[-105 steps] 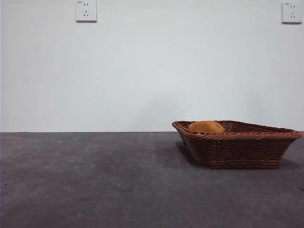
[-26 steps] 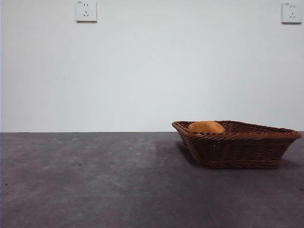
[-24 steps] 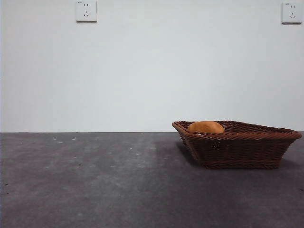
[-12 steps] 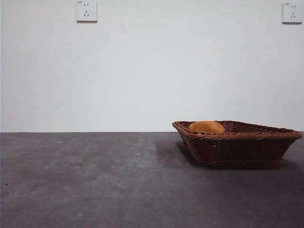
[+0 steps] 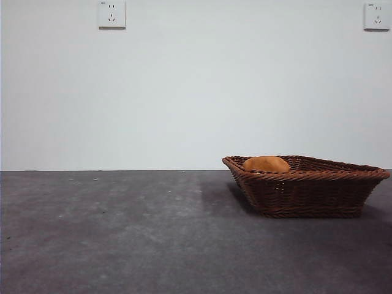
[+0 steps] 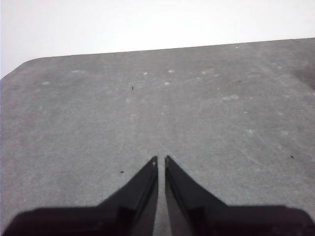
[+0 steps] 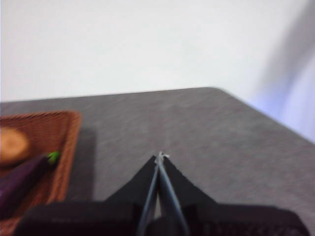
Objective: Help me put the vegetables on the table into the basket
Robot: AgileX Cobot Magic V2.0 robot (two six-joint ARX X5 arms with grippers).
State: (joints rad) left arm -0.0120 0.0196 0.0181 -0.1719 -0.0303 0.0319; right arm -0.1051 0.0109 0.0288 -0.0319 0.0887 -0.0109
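Observation:
The brown wicker basket (image 5: 306,187) stands on the dark grey table (image 5: 122,233) at the right. The orange-brown potato (image 5: 266,164) lies in it, its top showing over the rim. In the right wrist view the basket (image 7: 64,147) holds the potato (image 7: 11,143) and the purple eggplant (image 7: 22,179) with its green stem. The yellow lemon-like piece is out of view. My right gripper (image 7: 160,156) is shut and empty, beside the basket over bare table. My left gripper (image 6: 161,160) is shut and empty over bare table (image 6: 147,113). Neither arm shows in the front view.
A white wall stands behind the table, with two sockets (image 5: 111,13) high on it. The table's rounded corner (image 6: 29,64) shows in the left wrist view, and another table corner (image 7: 216,91) in the right wrist view.

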